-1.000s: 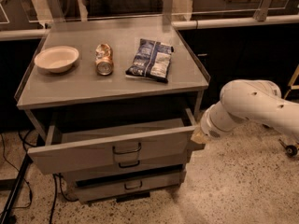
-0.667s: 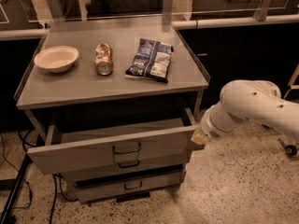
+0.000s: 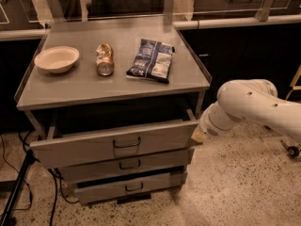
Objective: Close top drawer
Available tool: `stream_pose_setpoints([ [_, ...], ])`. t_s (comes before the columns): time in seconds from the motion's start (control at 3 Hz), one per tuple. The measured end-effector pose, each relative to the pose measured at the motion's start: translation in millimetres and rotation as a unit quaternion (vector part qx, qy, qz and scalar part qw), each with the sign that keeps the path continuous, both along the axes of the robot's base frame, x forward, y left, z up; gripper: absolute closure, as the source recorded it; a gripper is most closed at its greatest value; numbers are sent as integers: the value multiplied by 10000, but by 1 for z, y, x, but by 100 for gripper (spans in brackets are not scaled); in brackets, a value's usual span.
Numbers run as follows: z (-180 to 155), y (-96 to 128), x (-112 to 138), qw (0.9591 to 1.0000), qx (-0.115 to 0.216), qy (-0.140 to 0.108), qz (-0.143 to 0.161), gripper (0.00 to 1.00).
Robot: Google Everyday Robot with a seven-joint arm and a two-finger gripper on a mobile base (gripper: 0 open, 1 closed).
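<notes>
No legible text on bag [image 3: 151, 60], can [image 3: 104, 59]. Gripper [image 3: 198, 135] at top drawer [image 3: 117, 145] front corner.

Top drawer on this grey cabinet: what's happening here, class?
The robot's white arm reaches in from the picture's right, its claw at the right end of the top drawer. The drawer stands pulled out, not yet closed. A bowl, a crushed can and a snack bag sit on the cabinet top.
</notes>
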State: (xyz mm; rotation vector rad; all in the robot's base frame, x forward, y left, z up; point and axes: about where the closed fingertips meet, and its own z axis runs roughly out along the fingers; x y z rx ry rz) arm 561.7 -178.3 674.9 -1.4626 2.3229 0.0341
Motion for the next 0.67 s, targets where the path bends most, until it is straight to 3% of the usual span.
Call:
stream_pose_setpoints([
  [0.33, 1, 4, 32, 9995, -130, -274, -69, 100],
  [0.67, 1, 4, 31, 9995, -131, -275, -70, 100],
])
